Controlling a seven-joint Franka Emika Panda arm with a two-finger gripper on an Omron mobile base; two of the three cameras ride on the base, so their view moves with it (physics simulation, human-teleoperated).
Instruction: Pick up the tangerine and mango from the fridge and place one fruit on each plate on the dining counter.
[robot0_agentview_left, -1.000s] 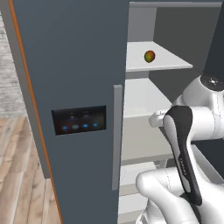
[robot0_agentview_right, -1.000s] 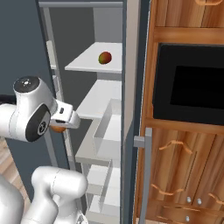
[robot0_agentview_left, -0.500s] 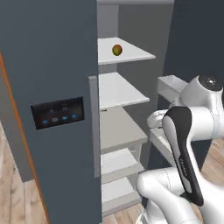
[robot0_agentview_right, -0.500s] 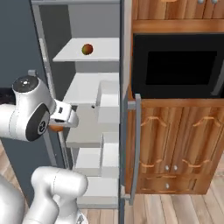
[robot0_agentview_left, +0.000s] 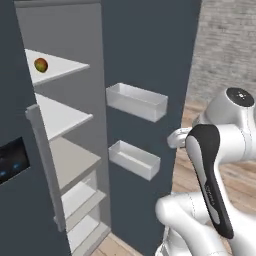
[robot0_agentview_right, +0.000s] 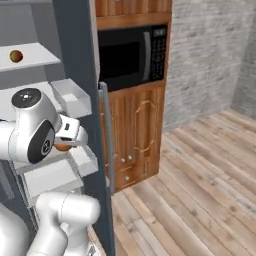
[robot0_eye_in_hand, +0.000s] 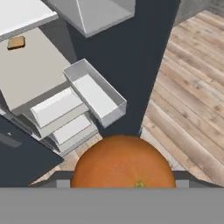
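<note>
Orange tangerine clamped in the gripper, one mango left on a fridge shelf.
Left base view: one red-and-green mango (robot0_agentview_left: 41, 65) on the upper shelf of the open fridge (robot0_agentview_left: 145, 60); two door bins (robot0_agentview_left: 136, 101). Right base view: one tangerine (robot0_agentview_right: 62, 147) at the gripper (robot0_agentview_right: 67, 142). Hand view: one plain, round tangerine (robot0_eye_in_hand: 123, 162), near, between the jaws.

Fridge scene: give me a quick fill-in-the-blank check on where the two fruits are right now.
1. The small round orange tangerine sits in the ____.
2. The red-and-green oval mango lies on the fridge's ____ shelf.
3. The tall slate-grey fridge stands with its door ____.

Missing words: gripper; top; open
</note>
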